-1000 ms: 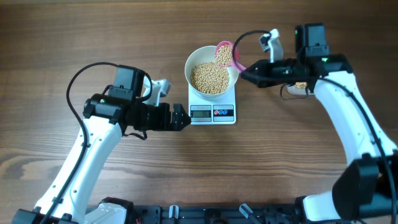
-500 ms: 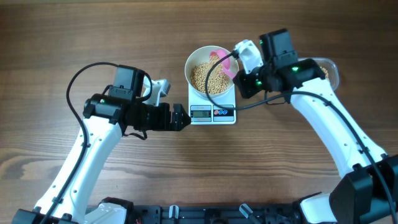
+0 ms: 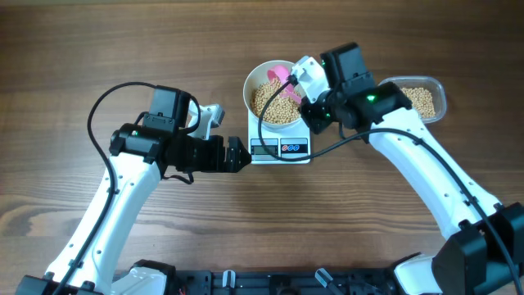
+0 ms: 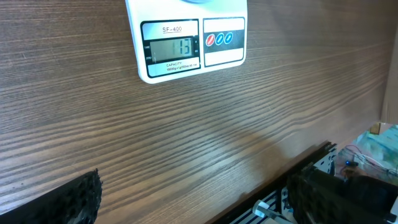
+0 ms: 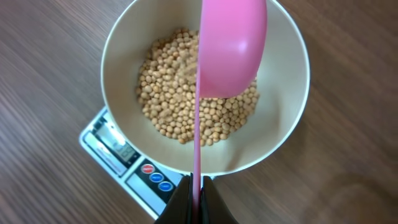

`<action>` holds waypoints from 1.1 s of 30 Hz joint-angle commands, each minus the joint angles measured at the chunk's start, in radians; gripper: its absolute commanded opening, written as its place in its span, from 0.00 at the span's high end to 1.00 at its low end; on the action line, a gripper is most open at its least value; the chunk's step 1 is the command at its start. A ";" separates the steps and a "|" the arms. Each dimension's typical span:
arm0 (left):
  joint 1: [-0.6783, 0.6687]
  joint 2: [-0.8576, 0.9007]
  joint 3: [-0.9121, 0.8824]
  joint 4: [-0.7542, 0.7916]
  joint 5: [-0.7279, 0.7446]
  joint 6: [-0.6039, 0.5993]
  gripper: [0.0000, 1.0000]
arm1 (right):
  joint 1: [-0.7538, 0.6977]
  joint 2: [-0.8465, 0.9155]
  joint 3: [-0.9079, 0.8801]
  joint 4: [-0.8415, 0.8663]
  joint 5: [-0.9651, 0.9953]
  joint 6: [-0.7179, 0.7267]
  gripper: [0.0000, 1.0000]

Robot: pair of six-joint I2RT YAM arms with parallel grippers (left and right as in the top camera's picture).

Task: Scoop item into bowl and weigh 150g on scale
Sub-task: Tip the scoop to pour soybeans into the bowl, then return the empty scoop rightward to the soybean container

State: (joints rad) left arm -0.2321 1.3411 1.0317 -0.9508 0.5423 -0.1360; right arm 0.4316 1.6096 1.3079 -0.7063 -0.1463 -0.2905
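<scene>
A: State of the right gripper [image 5: 198, 196]?
B: Clenched on the pink scoop [image 5: 231, 53], tipped above the beans [image 5: 174, 106] in the bowl [image 5: 295, 74] on the scale [image 4: 186, 12].
A: And the left gripper [image 3: 238, 156]?
B: Released, empty, parked just beside the scale. Read 113 of 150 on the display [image 4: 171, 47]; probably needed more beans from the clear container [image 3: 439, 92].

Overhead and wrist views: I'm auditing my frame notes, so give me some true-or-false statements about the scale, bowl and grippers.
The bowl sits on the scale. True.
The right gripper holds a blue spoon. False: it is shut on a pink scoop over the bowl.
The left gripper clamps the scale. False: it is open, empty, beside the scale.
The scale's display reads 113. True.
The clear container is empty. False: it holds beans.
</scene>
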 commanded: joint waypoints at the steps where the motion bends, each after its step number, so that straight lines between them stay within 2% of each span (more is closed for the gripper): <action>1: -0.001 0.002 0.000 -0.001 -0.010 -0.002 0.00 | 0.037 -0.019 0.021 0.010 0.140 -0.070 0.96; 6: -0.001 0.002 0.000 -0.001 -0.010 -0.002 0.00 | 0.082 -0.021 0.021 0.017 0.241 -0.117 0.96; 25: -0.001 0.002 0.000 -0.001 -0.010 -0.002 0.00 | 0.098 -0.115 0.022 0.103 0.283 -0.127 0.96; 28: -0.001 0.002 0.000 -0.001 -0.010 -0.002 0.00 | 0.097 -0.129 0.022 0.085 0.252 -0.119 0.96; 33: -0.001 0.002 0.000 -0.001 -0.010 -0.002 0.00 | 0.057 -0.127 0.022 0.005 0.014 -0.032 0.96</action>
State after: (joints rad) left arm -0.2321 1.3411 1.0317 -0.9508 0.5423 -0.1360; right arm 0.5243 1.4921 1.3098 -0.6655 0.0547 -0.3962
